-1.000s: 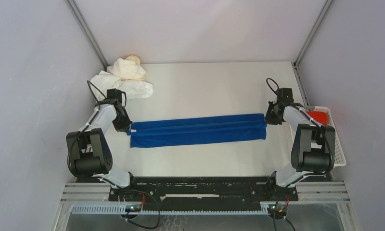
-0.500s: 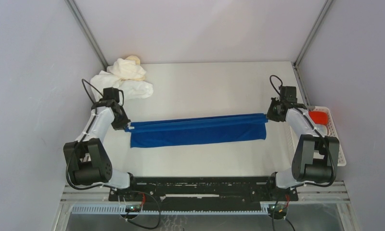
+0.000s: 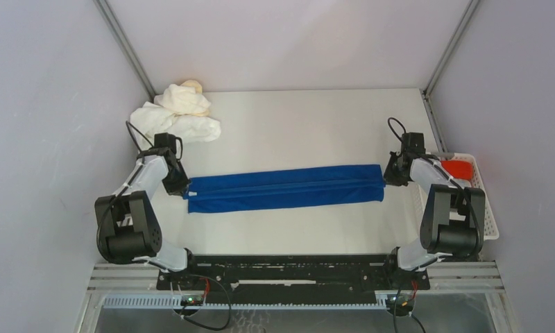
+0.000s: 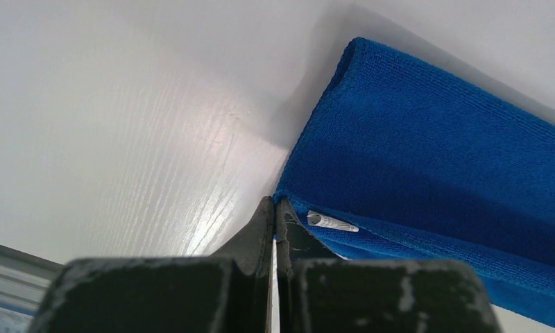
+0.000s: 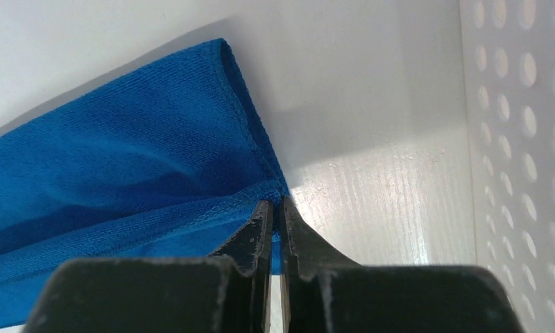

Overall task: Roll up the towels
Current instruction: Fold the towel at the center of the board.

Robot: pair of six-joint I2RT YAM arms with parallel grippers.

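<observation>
Inside the basket (image 3: 490, 223), a red towel (image 3: 461, 168) shows only partly.

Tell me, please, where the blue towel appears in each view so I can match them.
Top external: blue towel, a long folded strip across mid-table.
Left wrist: blue towel fills the right side, its corner in the shut jaws of the left gripper.
Right wrist: blue towel fills the left side, its corner in the shut jaws of the right gripper.
Shared landmark: the white table beneath it.
</observation>
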